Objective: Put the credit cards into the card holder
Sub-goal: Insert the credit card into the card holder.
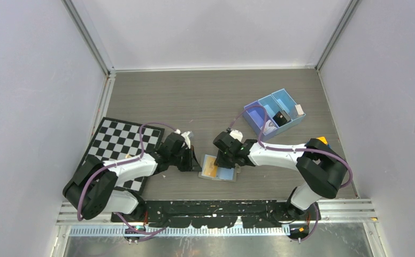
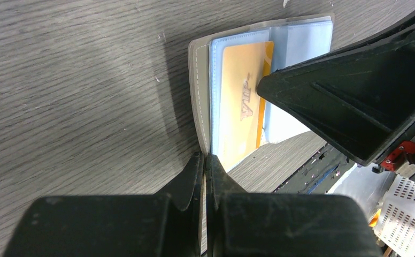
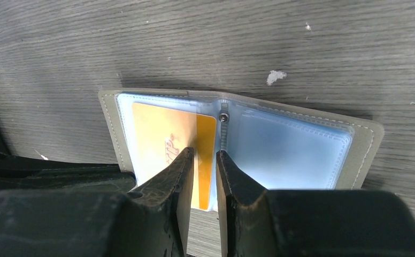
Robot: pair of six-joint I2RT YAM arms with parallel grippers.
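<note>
The card holder [image 1: 228, 174] lies open on the table in front of both arms, grey outside and pale blue inside [image 3: 291, 144]. An orange card [image 1: 210, 169] marked "VIP" sits in its left pocket [image 3: 157, 128], its right strip sticking out toward the spine. My left gripper [image 2: 205, 158] is shut on the outer grey edge of the holder's left cover [image 2: 200, 96]. My right gripper [image 3: 205, 155] is narrowly open, its tips over the card's orange right strip; I cannot tell whether they touch it. In the left wrist view the card [image 2: 240, 101] is partly hidden by a right finger.
A blue three-compartment tray [image 1: 286, 99] stands at the back right with a whitish card [image 1: 299, 110] and a dark item [image 1: 281, 119] in it. A chessboard [image 1: 121, 142] lies at the left under my left arm. The table's near rail runs just below the holder.
</note>
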